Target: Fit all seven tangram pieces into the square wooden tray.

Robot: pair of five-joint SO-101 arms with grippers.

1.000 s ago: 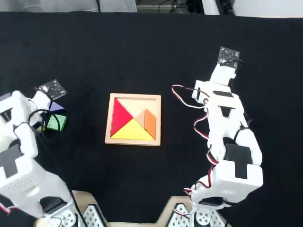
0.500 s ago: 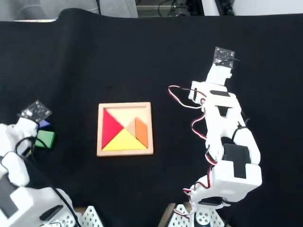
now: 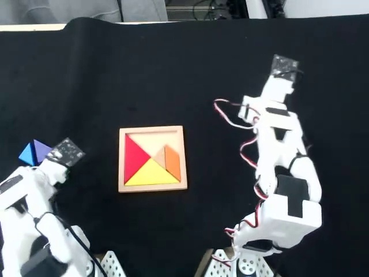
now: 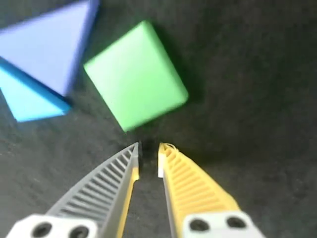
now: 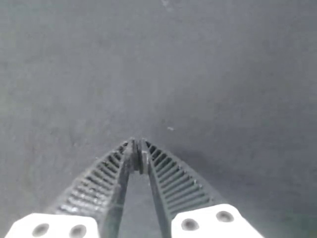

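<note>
We see the left gripper (image 4: 148, 148) just short of the green square (image 4: 136, 82), fingers barely parted and empty. The square lies flat, one corner turned toward the tips. Beyond it, the purple triangle (image 4: 49, 44) and blue triangle (image 4: 27, 99) touch. At mid-table, the wooden tray (image 3: 121, 158) holds a red triangle (image 3: 135, 156), a yellow triangle (image 3: 151, 173) and an orange piece (image 3: 172, 161). The right gripper (image 5: 137, 148), pinched closed, hangs over black cloth (image 5: 198, 59).

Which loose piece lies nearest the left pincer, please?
The green square, just ahead of the left pincer; the purple triangle and light blue triangle lie farther off.
</note>
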